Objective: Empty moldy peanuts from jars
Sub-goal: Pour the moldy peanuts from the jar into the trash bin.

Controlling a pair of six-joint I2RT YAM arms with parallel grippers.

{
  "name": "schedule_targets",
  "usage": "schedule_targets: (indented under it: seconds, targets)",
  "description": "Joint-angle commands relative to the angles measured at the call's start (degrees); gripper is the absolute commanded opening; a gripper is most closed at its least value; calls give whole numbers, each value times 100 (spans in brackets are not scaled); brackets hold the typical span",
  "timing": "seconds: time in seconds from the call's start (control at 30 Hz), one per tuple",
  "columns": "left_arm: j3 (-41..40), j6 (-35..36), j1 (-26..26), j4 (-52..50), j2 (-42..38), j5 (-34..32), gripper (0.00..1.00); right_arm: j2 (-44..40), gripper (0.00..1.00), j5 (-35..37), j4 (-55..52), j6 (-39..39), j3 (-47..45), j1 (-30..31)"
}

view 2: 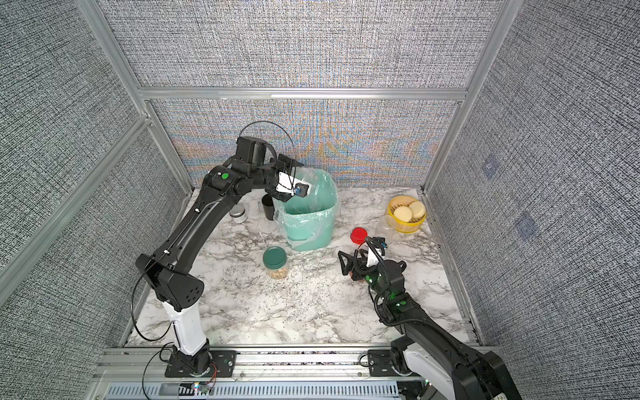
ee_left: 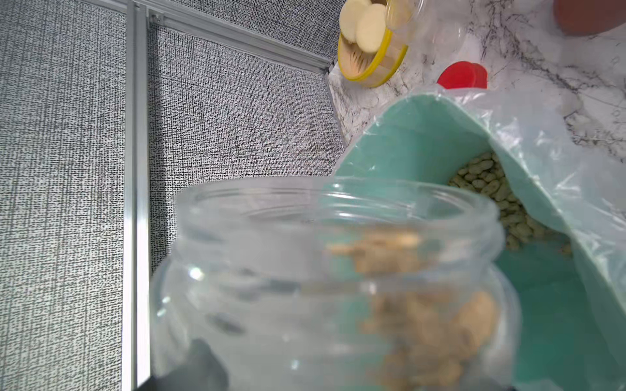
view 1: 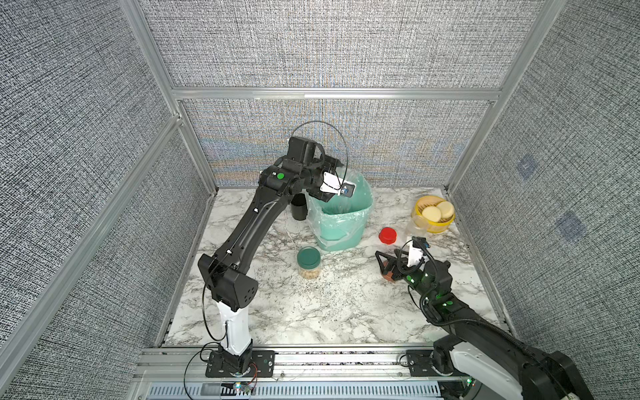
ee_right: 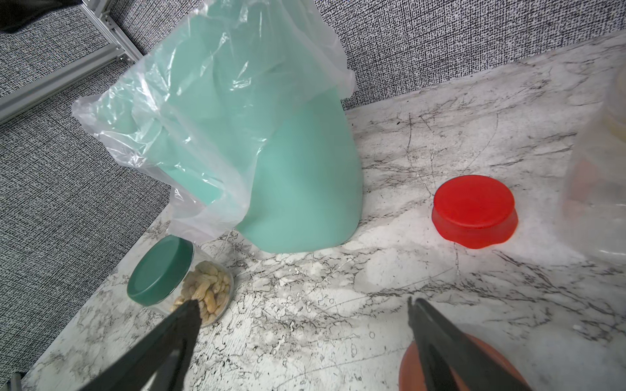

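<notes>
Lidless clear jar [ee_left: 338, 287] fills the left wrist view, clamped in the left gripper [view 1: 332, 194] and tipped over the lined mint-green bin [view 1: 346, 239]. Peanuts [ee_left: 440, 321] sit inside the jar, and more are heaped on the bin floor. Green-lidded jar [view 1: 309, 263] of peanuts stands mid-tabletop, just before the bin. Red lid [view 1: 387, 235] lies loose nearer the right edge. Right gripper [ee_right: 305, 335] gapes wide and empty over the terracotta lid [ee_right: 406, 369].

Lined green bin [view 2: 311, 228] under left arm [view 2: 194, 228]; green-lidded jar [view 2: 275, 263] upright beside bin; red lid [view 2: 358, 235] apart.
</notes>
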Motion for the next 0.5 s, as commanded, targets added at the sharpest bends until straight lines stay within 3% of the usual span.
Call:
schedule_targets:
  seconds: [0.0,0.07,0.27,0.47]
  targets:
    - [-28,-167,-20,664,-42,-618,0,14,98,-3,238,40,46,-6]
    - [238,-818,12,863,19,-726,0,34,98,-16,261,35,50,-5]
    - [693,-2709,262,652,17,290,0,99,98,-60,321,52,61,-5]
    - [-420,-4387,431,1323,-297,1212,0,71,98,-69,322,70,23,-7]
